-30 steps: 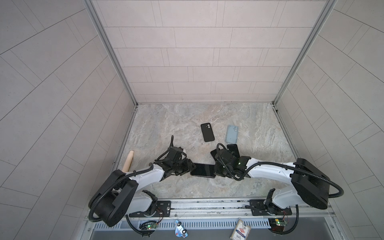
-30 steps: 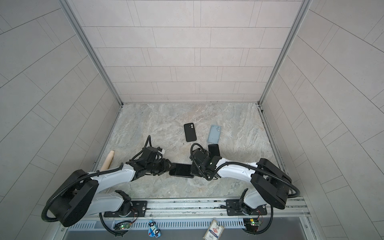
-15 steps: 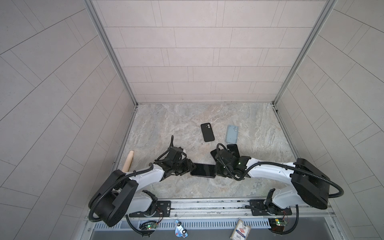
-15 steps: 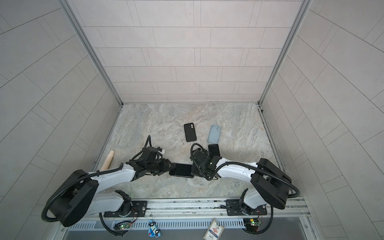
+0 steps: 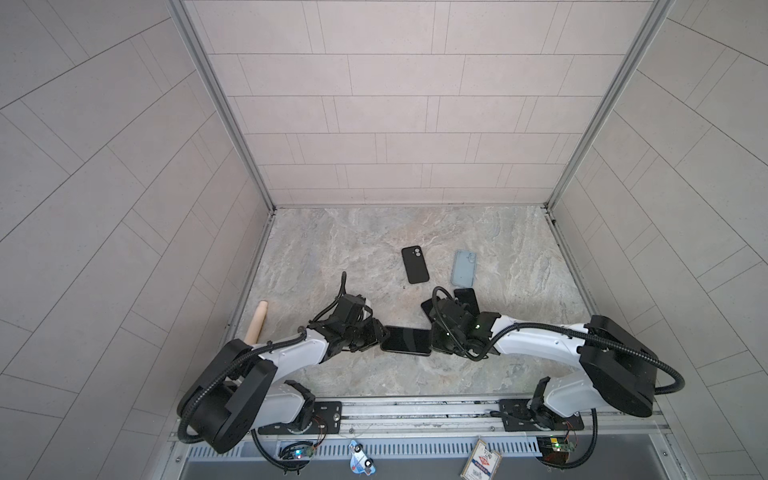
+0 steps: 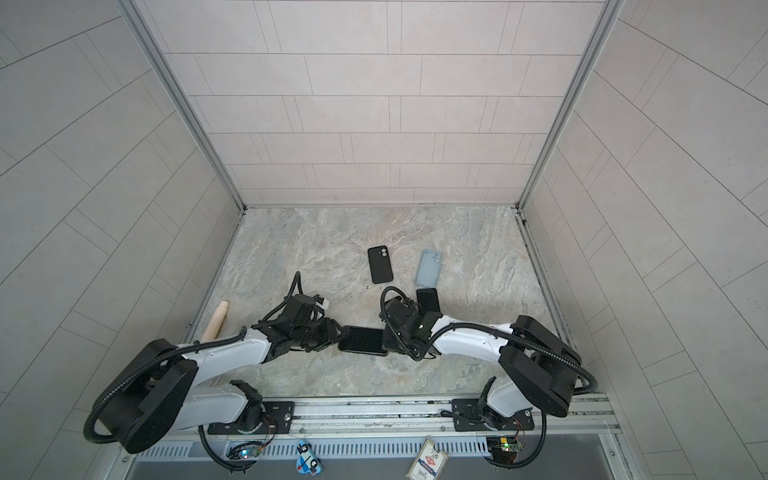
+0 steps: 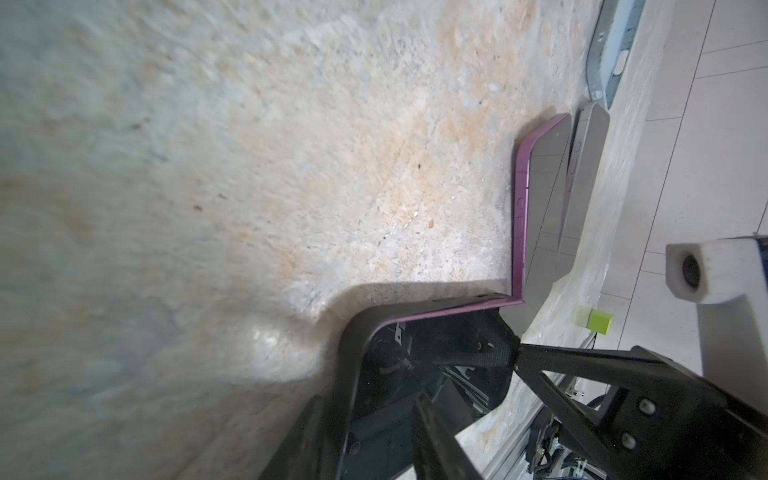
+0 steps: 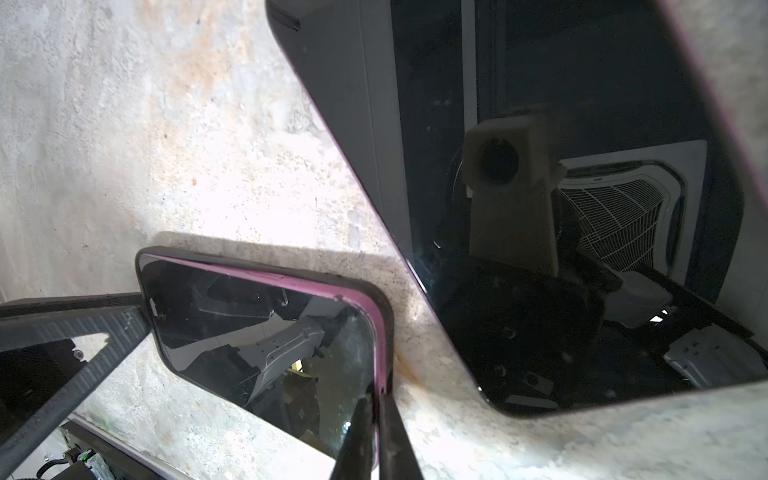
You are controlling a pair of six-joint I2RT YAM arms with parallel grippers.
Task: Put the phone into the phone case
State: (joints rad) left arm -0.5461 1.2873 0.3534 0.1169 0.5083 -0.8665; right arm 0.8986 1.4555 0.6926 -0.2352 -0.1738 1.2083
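"Right wrist view, what did it give you?" my colleague asked.

"It gave me the phone (image 8: pixel 257 332) lying screen-up on the table (image 5: pixel 353 257), between the two arms, inside a black case (image 7: pixel 347 365). Its purple rim showed all along the case lip on one long side and round the near corner, so I judged it laid in but not snapped home. The right fingers (image 8: pixel 359 432) were pressed together, tips set on that rim at the end of the phone. Whether they nipped the lip or merely bore on it, I could not tell."

"And the left side?"

"In the left wrist view the left fingers (image 7: pixel 582 370) stood apart with the cased end of the phone between them, one tip touching its side. I could not tell whether they were clamping it or only bracketing it."

"So which step were you in?"

"Seating, by my reckoning: phone in the case, edges not yet clicked down. The next move called for a steady hold from the left and a firm downward press from the right along the rim, corner by corner, without sliding the lot across the table."

"Anything in the way?"

"Another phone (image 8: pixel 623 83) lay just beside it. A second black case (image 5: pixel 414 264) and a pale blue case (image 5: pixel 463 268) lay farther back, apart from the work."
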